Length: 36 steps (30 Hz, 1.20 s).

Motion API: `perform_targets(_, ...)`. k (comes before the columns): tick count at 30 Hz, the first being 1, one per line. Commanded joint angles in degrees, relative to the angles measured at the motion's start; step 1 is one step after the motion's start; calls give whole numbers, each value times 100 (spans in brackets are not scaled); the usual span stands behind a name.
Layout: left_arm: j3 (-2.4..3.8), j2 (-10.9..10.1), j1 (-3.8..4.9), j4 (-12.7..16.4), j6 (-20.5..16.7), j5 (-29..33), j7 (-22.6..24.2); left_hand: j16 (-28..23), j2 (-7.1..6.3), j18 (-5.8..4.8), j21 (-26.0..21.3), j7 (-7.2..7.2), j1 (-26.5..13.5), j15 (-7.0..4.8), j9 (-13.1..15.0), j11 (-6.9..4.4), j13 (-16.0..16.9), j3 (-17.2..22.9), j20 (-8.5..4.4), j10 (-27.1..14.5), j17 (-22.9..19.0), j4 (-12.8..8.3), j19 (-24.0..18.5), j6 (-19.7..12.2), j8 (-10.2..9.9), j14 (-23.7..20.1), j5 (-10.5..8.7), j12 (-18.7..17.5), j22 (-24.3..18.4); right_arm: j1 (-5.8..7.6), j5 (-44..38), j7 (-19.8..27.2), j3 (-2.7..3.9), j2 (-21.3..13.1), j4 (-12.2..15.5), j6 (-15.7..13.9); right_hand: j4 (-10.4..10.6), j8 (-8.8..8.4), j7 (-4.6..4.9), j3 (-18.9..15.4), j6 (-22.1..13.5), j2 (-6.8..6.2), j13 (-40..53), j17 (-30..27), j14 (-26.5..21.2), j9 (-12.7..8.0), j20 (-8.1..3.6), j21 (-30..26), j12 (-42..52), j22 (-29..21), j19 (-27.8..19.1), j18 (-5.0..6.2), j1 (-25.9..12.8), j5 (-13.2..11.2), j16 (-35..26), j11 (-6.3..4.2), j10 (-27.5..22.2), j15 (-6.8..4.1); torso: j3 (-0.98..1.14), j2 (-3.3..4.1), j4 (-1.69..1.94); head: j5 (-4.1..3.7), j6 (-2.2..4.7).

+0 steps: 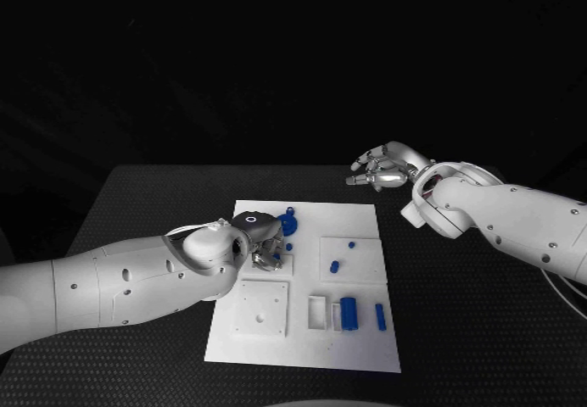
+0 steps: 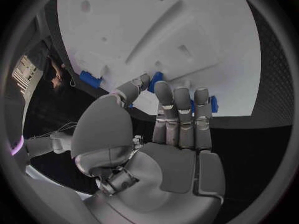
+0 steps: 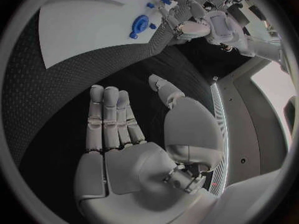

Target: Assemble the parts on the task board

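Lying loose, several blue pieces point(image 1: 349, 312) on the white board point(image 1: 354, 352) suggest assembly is barely begun (my judgement); left hand point(image 1: 267, 251) reaches over them, grip unclear, while right hand point(image 1: 385, 167) hangs spread, empty.

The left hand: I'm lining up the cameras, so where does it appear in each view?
Head view: left hand over the task board, beside the round blue part.
Left wrist view: left hand centre, fingers toward the board.
Right wrist view: left hand beside the same round part.
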Motion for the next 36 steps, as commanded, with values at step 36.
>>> perform_targets(36, 3, 2, -15, 43, -188, -81, -99, 64, 3, -43, -11, 133, -342, 14, -139, 139, 28, -492, -584, -60, 2, -91, -58, -395, -168, -88, 6, 89, 105, 0, 4, 47, 3, 11, -12, 62, 8, 18, 40, -37, -12, 8, -18, -11, -48, -11, 2, -34, 32, 97, 33, 71, -50, 38, 31, 20, -42, 0, -1, 0, 1, 2, 5)
